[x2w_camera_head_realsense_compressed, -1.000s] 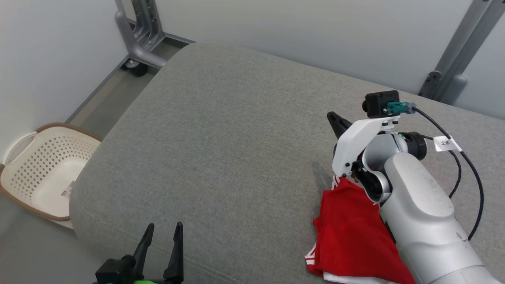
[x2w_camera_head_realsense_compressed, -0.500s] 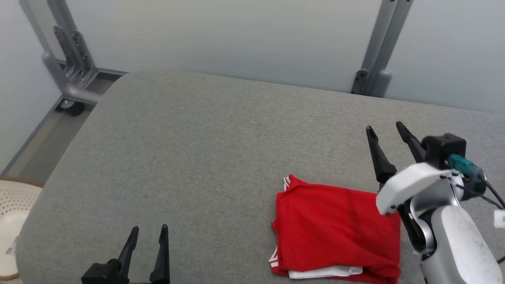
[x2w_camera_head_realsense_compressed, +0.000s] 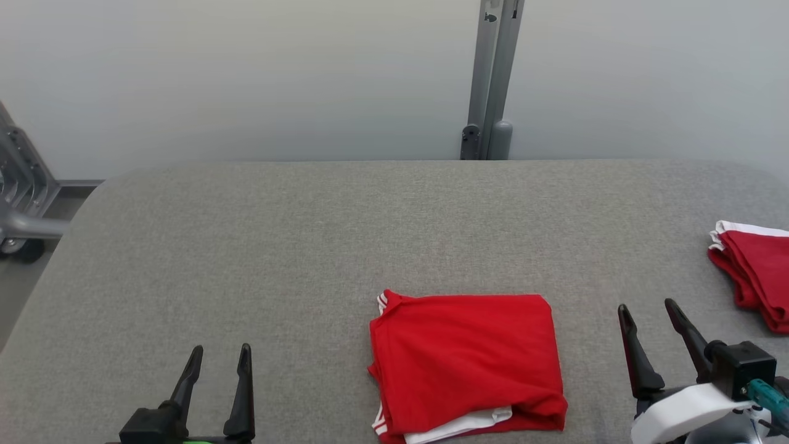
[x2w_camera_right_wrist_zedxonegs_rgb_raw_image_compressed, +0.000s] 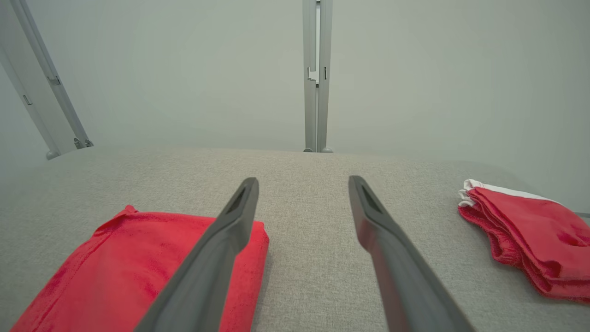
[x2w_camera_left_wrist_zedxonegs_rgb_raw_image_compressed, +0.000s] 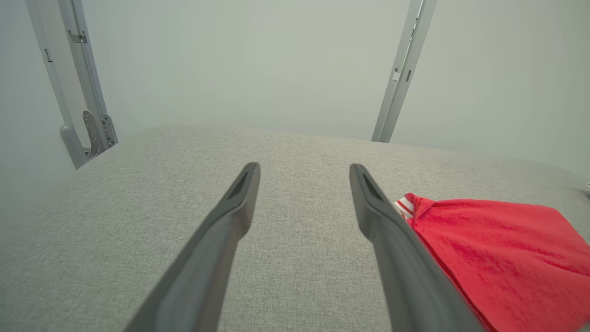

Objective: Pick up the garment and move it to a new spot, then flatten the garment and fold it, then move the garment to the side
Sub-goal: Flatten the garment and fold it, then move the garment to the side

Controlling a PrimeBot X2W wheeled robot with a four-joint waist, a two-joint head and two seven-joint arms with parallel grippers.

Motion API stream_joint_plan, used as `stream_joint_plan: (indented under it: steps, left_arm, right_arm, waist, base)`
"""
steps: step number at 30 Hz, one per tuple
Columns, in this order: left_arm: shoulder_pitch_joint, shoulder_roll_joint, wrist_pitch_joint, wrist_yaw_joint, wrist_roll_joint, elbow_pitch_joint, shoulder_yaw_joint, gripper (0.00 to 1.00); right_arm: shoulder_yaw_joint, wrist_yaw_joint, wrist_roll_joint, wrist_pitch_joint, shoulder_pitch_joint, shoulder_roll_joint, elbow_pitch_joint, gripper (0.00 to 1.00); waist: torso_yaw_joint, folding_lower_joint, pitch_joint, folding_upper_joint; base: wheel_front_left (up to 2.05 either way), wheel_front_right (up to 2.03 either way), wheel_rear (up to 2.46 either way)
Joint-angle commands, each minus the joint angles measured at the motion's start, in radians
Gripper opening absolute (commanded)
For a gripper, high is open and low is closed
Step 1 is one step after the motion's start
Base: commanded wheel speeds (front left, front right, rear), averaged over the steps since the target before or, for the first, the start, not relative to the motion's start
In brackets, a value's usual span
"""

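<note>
This looks like a bare robot test lab. Plain pale wall panels (x2w_camera_head_realsense_compressed: 246, 74) stand behind a wide grey fabric-covered pad (x2w_camera_head_realsense_compressed: 277, 234), with a grey metal upright (x2w_camera_head_realsense_compressed: 490, 74) at its far edge. A metal frame on a caster (x2w_camera_head_realsense_compressed: 15, 246) stands off its left edge. A folded red garment (x2w_camera_head_realsense_compressed: 462, 357) lies near its front edge and a second red garment (x2w_camera_head_realsense_compressed: 755, 271) at its right edge.

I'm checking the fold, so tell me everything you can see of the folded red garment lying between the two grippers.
The folded red knit garment is a neat, roughly square stack lying flat on the grey fabric cushion. White-striped trim shows at its two left corners, and a white layer peeks from its near edge. Its top has soft wrinkles. Only the cushion touches it.
</note>
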Motion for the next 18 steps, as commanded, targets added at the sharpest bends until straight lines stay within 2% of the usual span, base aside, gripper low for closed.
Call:
stream_joint_plan:
  steps: [1, 8, 18]
  left_arm:
    - [0.016, -0.002, 0.0, 0.002, 0.021, -0.001, 0.001, 1.0]
    - [0.042, -0.006, 0.0, -0.003, 0.034, 0.038, 0.037, 1.0]
    - [0.057, -0.014, 0.0, -0.005, 0.029, 0.051, 0.057, 1.0]
  right_arm:
    - [0.008, 0.0, -0.001, -0.018, 0.017, -0.012, 0.014, 1.0]
    - [0.01, 0.0, 0.017, -0.069, 0.01, 0.012, 0.091, 1.0]
    - [-0.011, 0.0, 0.001, -0.095, 0.021, 0.052, 0.154, 1.0]
  waist:
    - [-0.033, 0.0, -0.022, 0.0]
    - [-0.062, 0.0, -0.036, 0.0]
    - [-0.059, 0.0, -0.035, 0.0]
  base:
    - [0.0, 0.0, 0.0]
    - [0.0, 0.0, 0.0]
    - [0.0, 0.0, 0.0]
